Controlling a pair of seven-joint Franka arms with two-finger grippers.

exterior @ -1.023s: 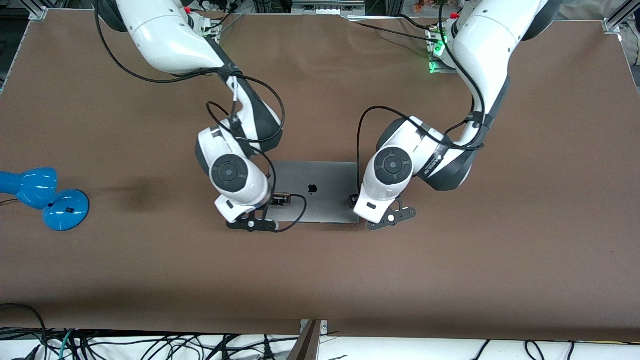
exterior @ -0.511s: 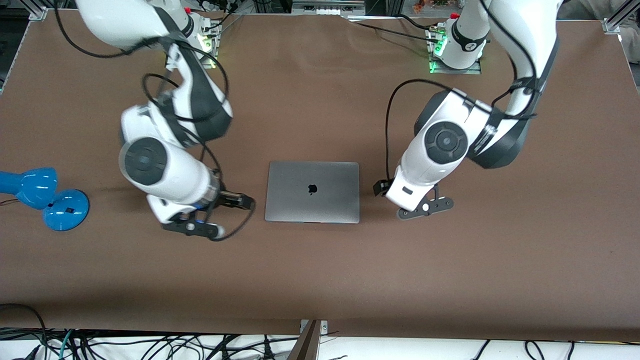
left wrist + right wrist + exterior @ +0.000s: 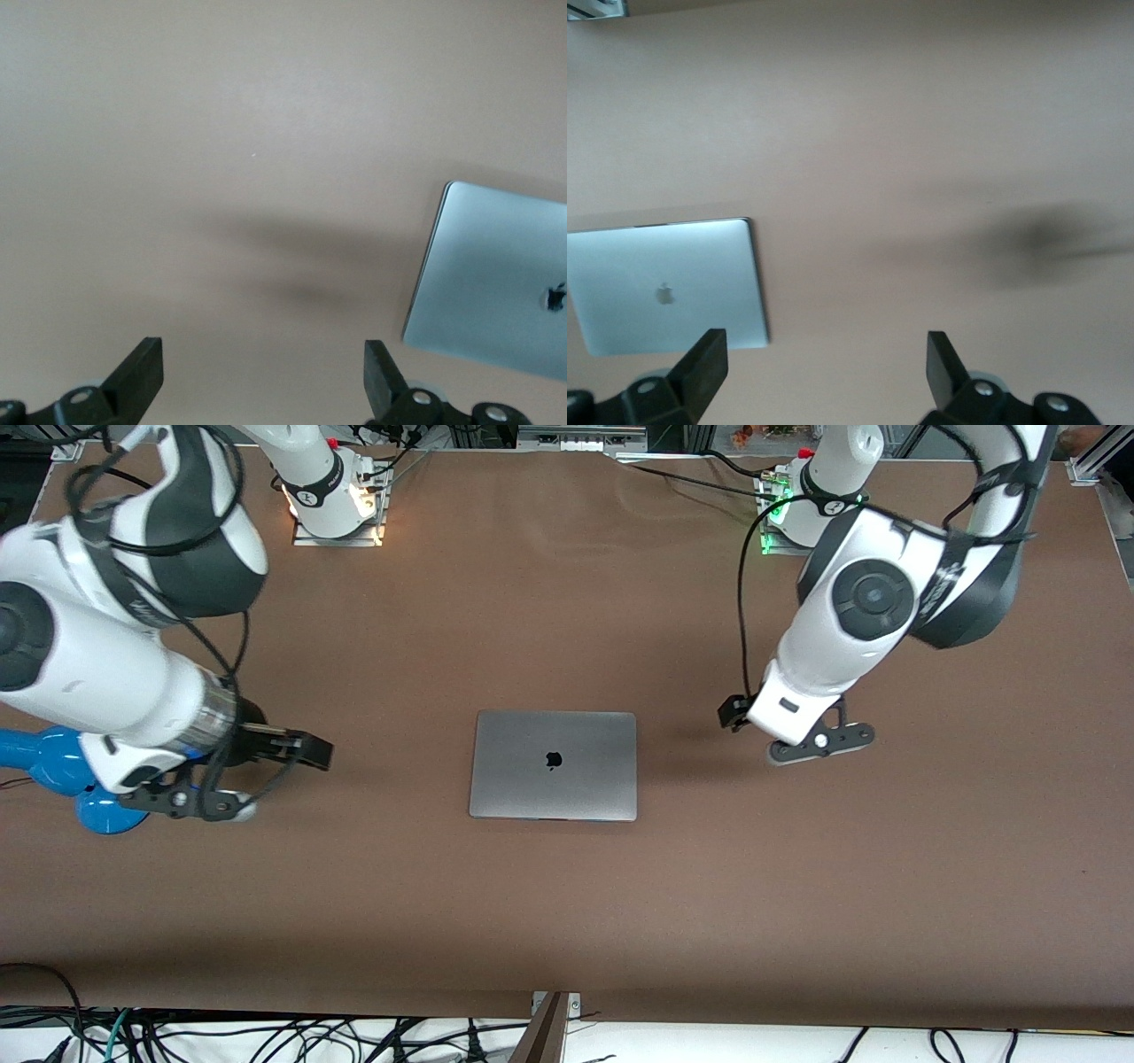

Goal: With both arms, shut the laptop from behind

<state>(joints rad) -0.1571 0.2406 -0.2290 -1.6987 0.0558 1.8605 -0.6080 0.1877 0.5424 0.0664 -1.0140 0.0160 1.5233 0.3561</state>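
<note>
We see the laptop (image 3: 554, 765) lying shut and flat on the brown table (image 3: 567, 921), its silver-grey lid up with the black apple logo (image 3: 554, 759) showing. It sits between our two grippers and touches neither of them.

Our left gripper (image 3: 802, 726) hangs in the air over bare table, toward the left arm's end from the laptop and well apart from it. In the left wrist view its two black fingertips (image 3: 142, 372) stand wide apart with only bare table between them, holding nothing, and the laptop (image 3: 496, 283) shows off to one side of them.

Our right gripper (image 3: 199, 775) hangs over the table toward the right arm's end, also well apart from the laptop. In the right wrist view its fingertips (image 3: 700, 367) are likewise spread wide and empty, with a corner of the laptop (image 3: 669, 283) just beside one of them in the picture.

A blue lamp (image 3: 53, 766) lies on the table at the right arm's end, partly hidden beneath our right arm (image 3: 97, 664) and close to the right gripper.
</note>
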